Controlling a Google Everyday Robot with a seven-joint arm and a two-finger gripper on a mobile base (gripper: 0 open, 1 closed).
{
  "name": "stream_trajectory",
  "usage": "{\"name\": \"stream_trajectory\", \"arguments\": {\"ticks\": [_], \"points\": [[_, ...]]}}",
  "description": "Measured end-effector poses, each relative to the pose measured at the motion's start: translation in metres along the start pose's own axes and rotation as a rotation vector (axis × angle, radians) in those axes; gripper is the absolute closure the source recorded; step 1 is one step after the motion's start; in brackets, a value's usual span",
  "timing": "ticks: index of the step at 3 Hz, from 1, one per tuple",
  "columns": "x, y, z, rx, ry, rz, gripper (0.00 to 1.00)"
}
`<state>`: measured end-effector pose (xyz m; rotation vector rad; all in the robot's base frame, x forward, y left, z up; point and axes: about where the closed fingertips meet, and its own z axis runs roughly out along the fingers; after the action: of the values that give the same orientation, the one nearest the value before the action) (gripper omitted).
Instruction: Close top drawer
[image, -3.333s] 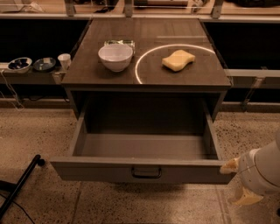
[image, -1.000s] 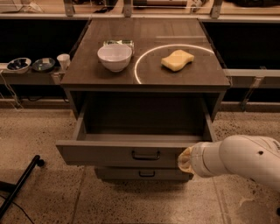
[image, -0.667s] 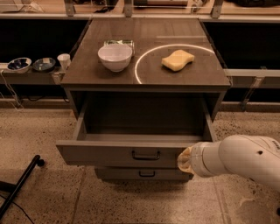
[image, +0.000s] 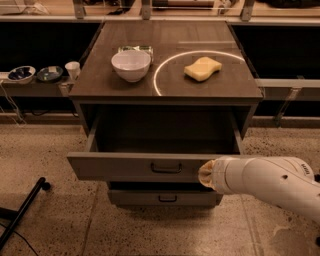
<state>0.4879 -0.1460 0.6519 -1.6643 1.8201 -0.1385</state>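
The top drawer (image: 135, 166) of the grey-brown wooden cabinet stands about half open, its inside dark and empty as far as I can see. Its flat front carries a small dark loop handle (image: 166, 168) at centre. My gripper (image: 206, 174) is at the end of the white arm coming in from the lower right, pressed against the right part of the drawer front, to the right of the handle. A lower drawer (image: 162, 198) below sticks out slightly.
On the cabinet top (image: 170, 85) sit a white bowl (image: 131, 64), a yellow sponge (image: 202, 68) inside a white circle mark, and a small packet behind the bowl. Bowls and a cup (image: 72, 69) stand on a low shelf at left. A black pole (image: 22, 212) lies on the speckled floor.
The drawer was pulled far out 3.3 s ago with my arm at its right corner. It has slid inward to about half open, and my gripper now sits against its front.
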Motion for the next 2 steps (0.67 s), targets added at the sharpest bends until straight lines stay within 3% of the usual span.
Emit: {"name": "stream_trajectory", "arguments": {"ticks": [1,2], "points": [[-0.011,-0.031,0.011,0.087,-0.020,-0.010,1.00],[-0.025,-0.068,0.025,0.160,-0.080,-0.010,1.00]]}}
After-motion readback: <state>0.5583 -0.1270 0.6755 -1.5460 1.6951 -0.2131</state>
